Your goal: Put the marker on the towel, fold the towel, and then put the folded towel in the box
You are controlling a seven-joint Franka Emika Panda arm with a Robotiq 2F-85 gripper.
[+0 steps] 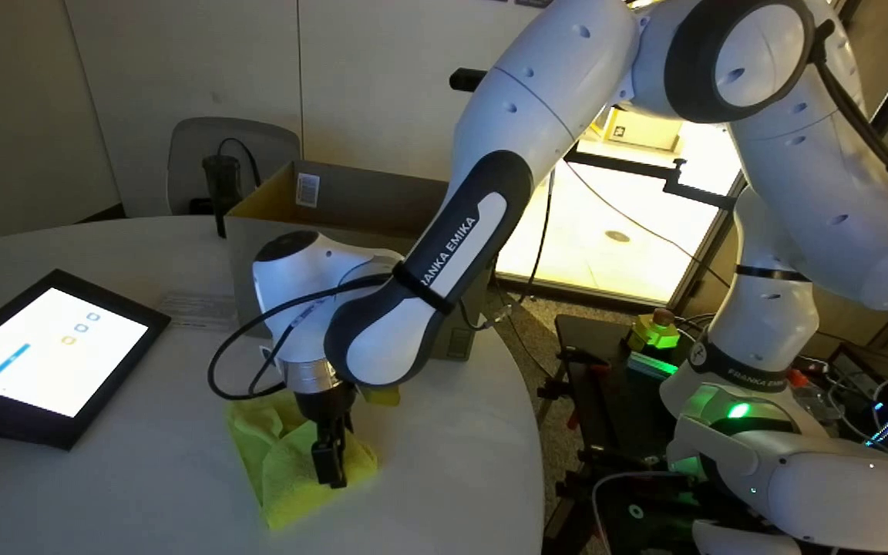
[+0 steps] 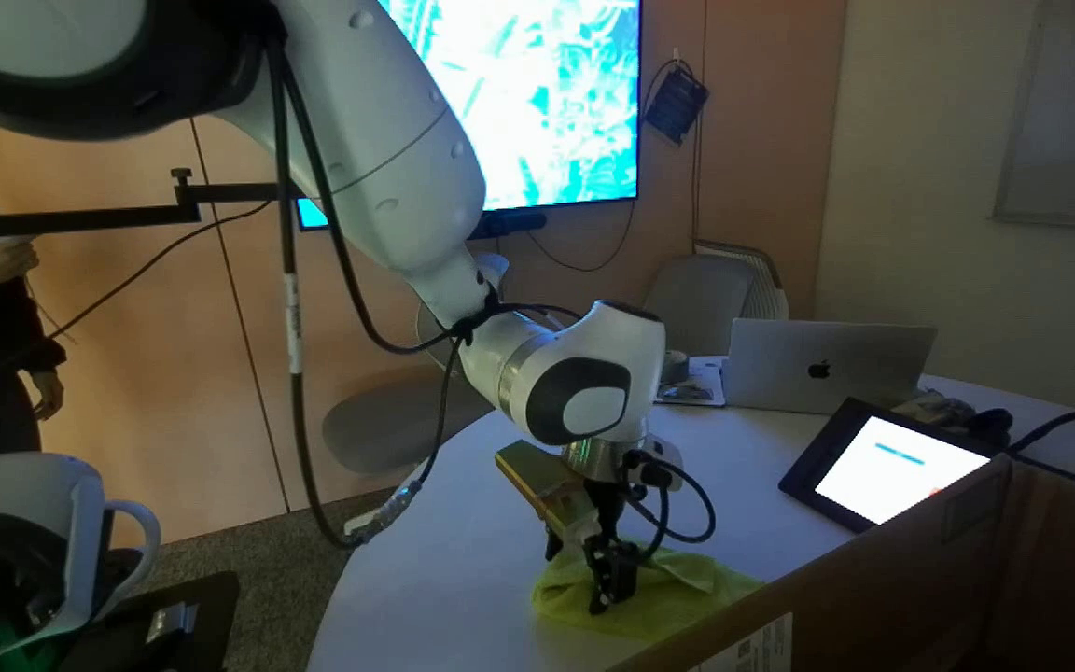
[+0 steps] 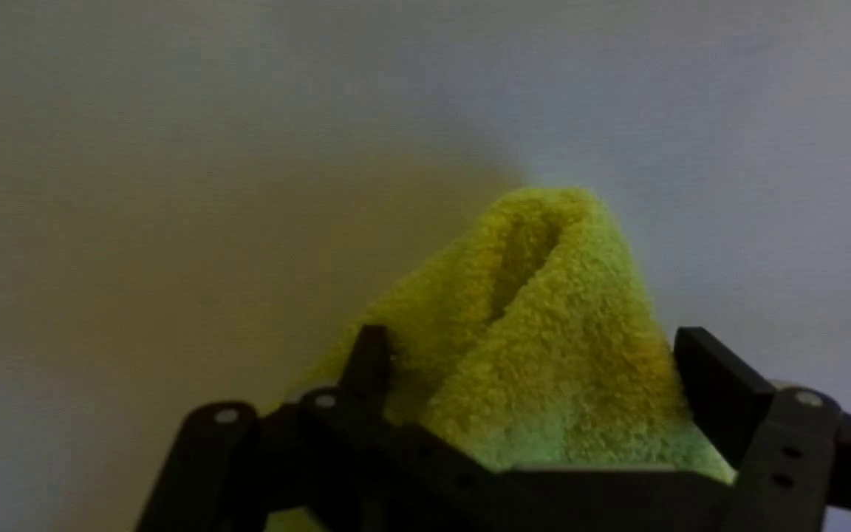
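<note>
The yellow-green towel (image 1: 290,462) lies rumpled on the white table, with folds drawn up beneath my gripper (image 1: 332,478). In the wrist view the gripper (image 3: 532,332) stands wide open, one finger (image 3: 713,391) at either side of a creased, peaked corner of the towel (image 3: 566,355). The fingers sit low at the cloth but do not pinch it. In an exterior view the gripper (image 2: 579,581) also reaches down onto the towel (image 2: 677,597). The brown cardboard box (image 1: 259,258) stands beyond the towel, its top open and a white label inside the rim. The marker is hidden or out of view.
A dark-framed tablet (image 1: 51,354) with a lit screen lies on the round table (image 1: 143,478). A silver laptop (image 2: 827,364) stands farther along it. The box wall (image 2: 873,579) rises close beside the towel. A yellowish block (image 2: 547,485) is at the wrist.
</note>
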